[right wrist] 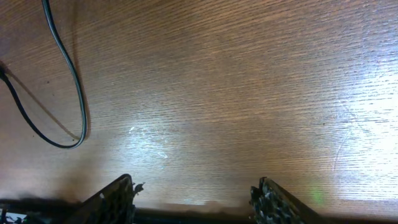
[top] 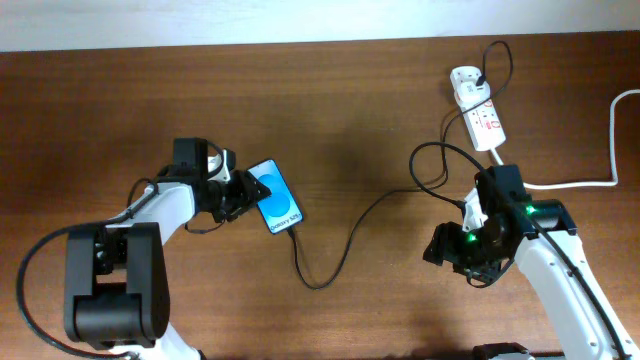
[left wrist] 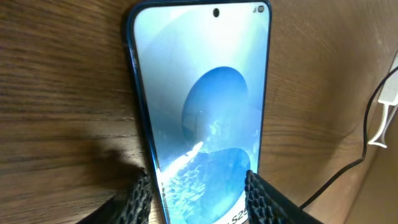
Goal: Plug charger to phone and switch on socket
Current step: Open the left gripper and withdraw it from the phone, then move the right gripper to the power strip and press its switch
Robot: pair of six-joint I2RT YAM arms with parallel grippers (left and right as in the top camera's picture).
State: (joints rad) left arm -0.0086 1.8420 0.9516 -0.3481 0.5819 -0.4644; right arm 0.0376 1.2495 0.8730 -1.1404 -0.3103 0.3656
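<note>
The phone (top: 275, 207), its blue screen up, lies slanted on the wooden table; it fills the left wrist view (left wrist: 205, 93). My left gripper (top: 240, 195) is half open at the phone, and opening. The charger (top: 350, 235), a thin black cable, runs from the phone's lower end in a loop across the table up to the white socket (top: 482, 112) at the back right. It also shows in the right wrist view (right wrist: 68, 93). My right gripper (top: 455, 250) is open and empty over bare wood (right wrist: 193, 186).
A white adapter (top: 466, 82) sits in the far end of the socket. The thick white cord (top: 612, 150) runs from the socket's near end to the right edge. The black cable (left wrist: 336, 180) passes right of the phone.
</note>
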